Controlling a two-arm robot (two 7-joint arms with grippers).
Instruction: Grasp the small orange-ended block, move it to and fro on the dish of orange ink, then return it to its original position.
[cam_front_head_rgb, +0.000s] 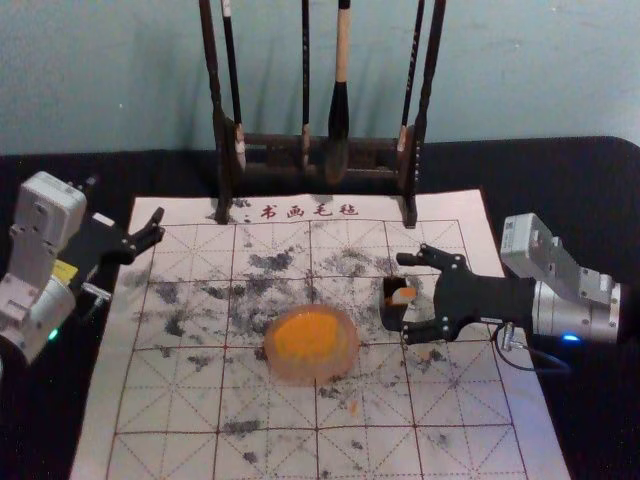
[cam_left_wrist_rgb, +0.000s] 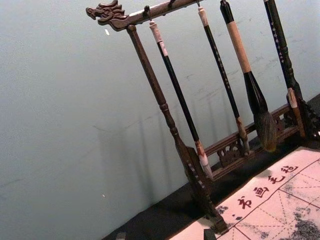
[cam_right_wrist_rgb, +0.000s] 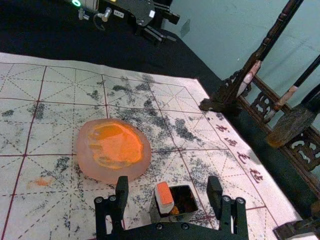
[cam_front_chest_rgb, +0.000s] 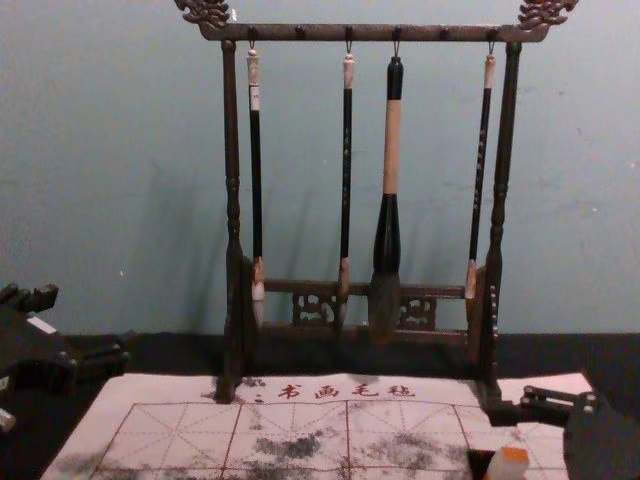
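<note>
right gripper (cam_right_wrist_rgb: 168, 184), jaws spread, needed centring on the block (cam_right_wrist_rgb: 164, 195), clear of its holder (cam_front_head_rgb: 390, 321); left gripper (cam_front_head_rgb: 160, 224) sat aside, spread.

Passage between dish (cam_front_head_rgb: 311, 377) and brush rack (cam_front_head_rgb: 223, 182); box (cam_right_wrist_rgb: 181, 216) walls crowd the block (cam_right_wrist_rgb: 164, 195)

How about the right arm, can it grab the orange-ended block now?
Probably yes: the right pincer is open, with a finger either side of the block, though its box may interfere.

We count four brushes (cam_front_chest_rgb: 392, 150), one rack (cam_front_chest_rgb: 370, 33) and one mat (cam_front_head_rgb: 165, 400). We also see one ink dish (cam_front_head_rgb: 349, 352), one orange-ended block (cam_right_wrist_rgb: 164, 197) and one box (cam_right_wrist_rgb: 179, 218)
</note>
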